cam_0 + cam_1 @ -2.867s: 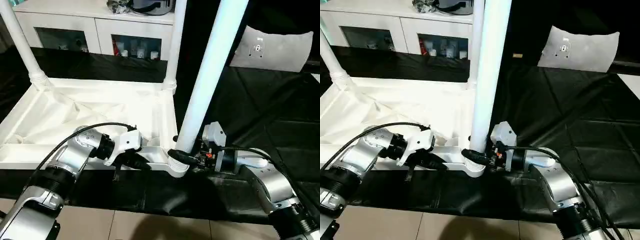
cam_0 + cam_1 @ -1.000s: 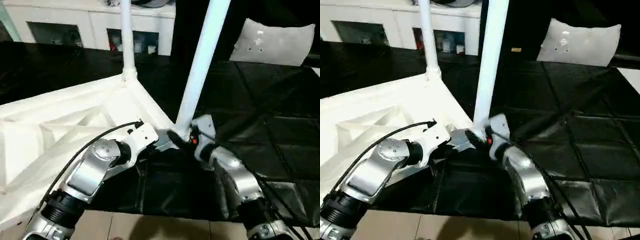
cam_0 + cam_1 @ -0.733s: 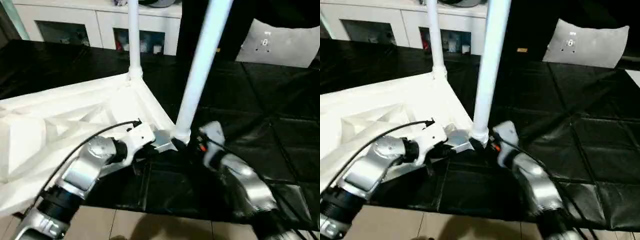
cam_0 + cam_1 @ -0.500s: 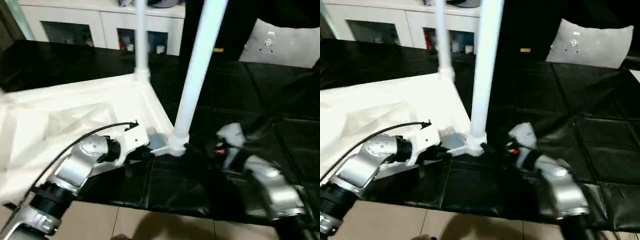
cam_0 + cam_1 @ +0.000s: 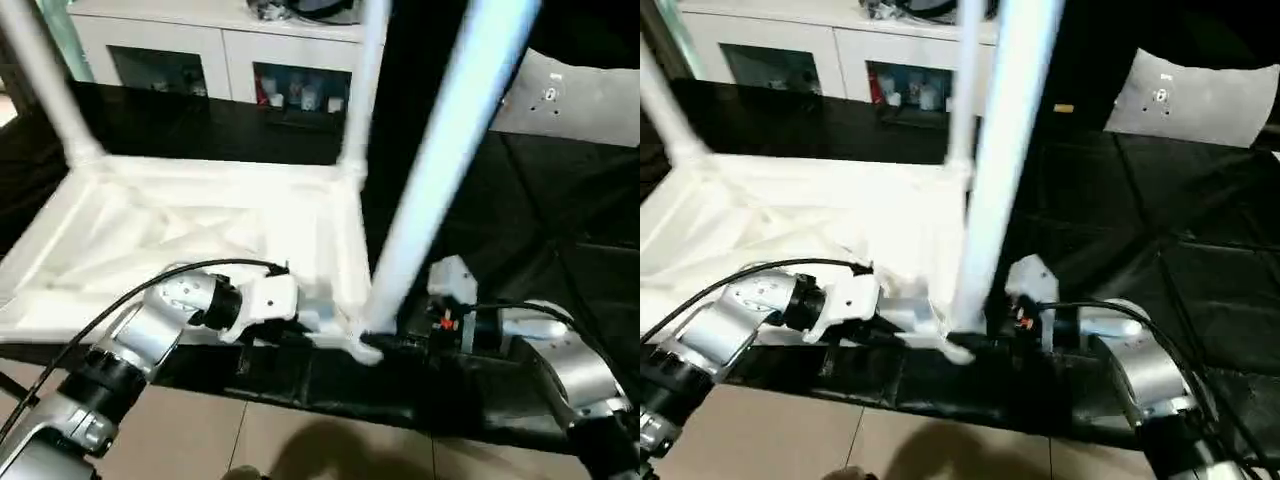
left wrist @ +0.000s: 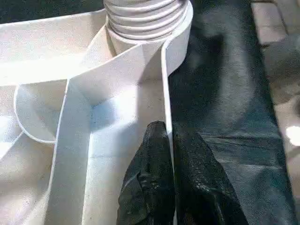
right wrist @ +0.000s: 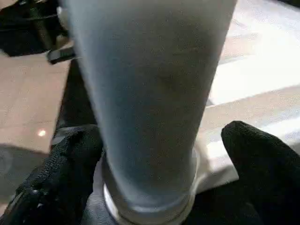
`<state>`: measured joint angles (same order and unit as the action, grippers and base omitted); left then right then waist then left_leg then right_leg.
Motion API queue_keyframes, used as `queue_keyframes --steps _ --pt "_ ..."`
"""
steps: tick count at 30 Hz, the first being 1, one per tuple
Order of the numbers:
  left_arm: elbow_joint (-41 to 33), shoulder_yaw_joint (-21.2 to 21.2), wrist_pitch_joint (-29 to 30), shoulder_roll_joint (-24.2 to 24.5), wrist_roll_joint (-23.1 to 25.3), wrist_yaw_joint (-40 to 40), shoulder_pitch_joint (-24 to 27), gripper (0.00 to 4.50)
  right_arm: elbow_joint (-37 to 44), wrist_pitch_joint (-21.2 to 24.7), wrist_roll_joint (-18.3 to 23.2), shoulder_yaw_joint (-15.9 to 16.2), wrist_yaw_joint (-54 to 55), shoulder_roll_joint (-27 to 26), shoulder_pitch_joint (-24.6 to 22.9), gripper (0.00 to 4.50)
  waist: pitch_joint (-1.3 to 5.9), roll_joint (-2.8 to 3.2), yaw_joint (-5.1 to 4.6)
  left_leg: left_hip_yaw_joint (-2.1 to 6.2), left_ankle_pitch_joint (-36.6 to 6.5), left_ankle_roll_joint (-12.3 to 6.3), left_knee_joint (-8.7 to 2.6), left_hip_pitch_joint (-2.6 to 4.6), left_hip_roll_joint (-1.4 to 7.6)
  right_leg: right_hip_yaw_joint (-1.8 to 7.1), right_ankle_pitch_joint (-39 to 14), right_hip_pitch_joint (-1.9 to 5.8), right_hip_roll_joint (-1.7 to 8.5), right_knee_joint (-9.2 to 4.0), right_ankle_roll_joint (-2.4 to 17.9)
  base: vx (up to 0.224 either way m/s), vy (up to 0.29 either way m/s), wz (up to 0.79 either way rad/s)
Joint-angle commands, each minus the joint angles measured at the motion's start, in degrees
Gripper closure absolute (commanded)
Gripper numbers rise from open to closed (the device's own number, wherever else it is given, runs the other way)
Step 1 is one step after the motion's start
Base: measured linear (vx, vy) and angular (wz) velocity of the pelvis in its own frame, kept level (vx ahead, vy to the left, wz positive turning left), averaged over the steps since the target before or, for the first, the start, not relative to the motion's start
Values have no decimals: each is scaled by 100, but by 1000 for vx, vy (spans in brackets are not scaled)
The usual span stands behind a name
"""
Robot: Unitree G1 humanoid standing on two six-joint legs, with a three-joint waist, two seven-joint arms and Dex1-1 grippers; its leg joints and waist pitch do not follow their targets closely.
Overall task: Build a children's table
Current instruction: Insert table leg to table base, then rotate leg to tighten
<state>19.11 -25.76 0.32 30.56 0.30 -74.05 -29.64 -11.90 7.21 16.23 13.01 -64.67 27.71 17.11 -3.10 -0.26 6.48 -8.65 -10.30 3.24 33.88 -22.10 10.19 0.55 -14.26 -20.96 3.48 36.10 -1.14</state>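
Note:
The white table top (image 5: 150,220) lies upside down on the black mat, ribbed underside up. Two legs stand in the far corners (image 5: 360,90) (image 5: 45,80). A third leg (image 5: 440,170) rises tilted from the near right corner socket (image 5: 362,345). My left gripper (image 5: 315,322) is shut on the top's thin near rim (image 6: 166,84), just beside that leg's ribbed base (image 6: 145,18). My right gripper (image 5: 395,345) is open at the leg's foot; its fingers (image 7: 262,159) stand on either side of the leg (image 7: 150,93), one with a visible gap.
A white cabinet (image 5: 230,60) with glass doors runs along the back. The black mat (image 5: 560,230) spreads to the right, with a flat white board (image 5: 575,100) at its far end. Tiled floor (image 5: 300,440) lies in front of the near rim.
The table top has swung round and now sits square to the cabinet. My right gripper, shut half a second ago, is now open at the leg's base. The left stays on the rim.

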Motion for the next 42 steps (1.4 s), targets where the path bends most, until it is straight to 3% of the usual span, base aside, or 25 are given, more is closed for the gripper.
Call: queue_keyframes --steps 1,5,18,23,29,31,32,34,35,36,38,40,42 --pt "4 -190 -231 -29 127 -205 -110 450 -86 78 -30 32 -79 23 92 19 379 21 -28 -12 -792 -183 -383 157 242 80 703 167 344 -327 1536 0 0 0" --pt "117 -219 -332 -76 145 -239 -152 450 -47 233 95 48 -255 67 119 49 389 13 -13 -16 -621 -275 -360 144 237 76 942 174 342 -302 1540 0 0 0" --pt "343 -222 -527 -146 177 -281 -196 450 -133 367 -2 126 -487 134 159 164 393 6 19 -17 -664 -268 -359 145 250 70 802 172 354 -302 1581 0 0 0" --pt "339 -155 -434 -164 95 -270 -175 450 -47 476 52 154 -516 108 64 176 395 9 21 -19 -663 -270 -357 148 250 70 803 170 354 -299 1592 0 0 0" --pt "-18 156 443 -364 -170 177 -28 450 201 863 132 44 185 -287 -331 177 386 5 37 -16 -620 -278 -363 142 248 69 819 163 357 -303 1595 0 0 0" --pt "-183 245 791 -507 -177 508 31 450 205 964 78 -57 809 -632 -435 177 362 8 5 -17 -851 -194 -393 148 243 76 458 147 359 -338 1558 0 0 0" --pt "-402 373 1303 -774 -205 983 87 450 172 1091 6 -115 1448 -1030 -528 177 329 28 -49 -14 -1169 -8 -448 160 252 81 -76 112 361 -375 1509 0 0 0" --pt "-494 423 1510 -916 -173 1235 93 450 154 1186 -4 -160 1716 -1222 -551 178 301 27 -110 10 -1488 170 -495 162 237 84 -681 102 368 -429 1402 0 0 0" --pt "-511 428 1535 -942 -154 1283 89 450 159 1219 -3 -178 1761 -1258 -553 178 296 23 -138 15 -1558 201 -497 159 232 88 -814 100 364 -441 1361 0 0 0" --pt "-544 482 1705 -1100 -110 1545 67 450 63 1270 -5 -273 2050 -1451 -504 178 290 11 -182 34 -1575 230 -521 115 224 82 -955 143 363 -455 1238 0 0 0" --pt "-585 628 2059 -1476 11 2150 1 450 -176 1313 -64 -451 2639 -1804 -384 178 277 36 -226 15 -1682 251 -515 150 228 102 -1032 66 364 -486 1192 0 0 0" --pt "-587 753 2342 -1873 102 2743 -92 450 -460 1233 -227 -566 3153 -2037 -246 178 269 13 -251 12 -1700 257 -507 148 213 115 -1290 58 373 -527 1127 0 0 0" --pt "-616 805 2499 -2053 133 2988 -128 450 -569 1205 -312 -621 3364 -2127 -187 178 283 12 -262 13 -1606 228 -499 141 208 115 -1179 68 359 -527 1075 0 0 0"
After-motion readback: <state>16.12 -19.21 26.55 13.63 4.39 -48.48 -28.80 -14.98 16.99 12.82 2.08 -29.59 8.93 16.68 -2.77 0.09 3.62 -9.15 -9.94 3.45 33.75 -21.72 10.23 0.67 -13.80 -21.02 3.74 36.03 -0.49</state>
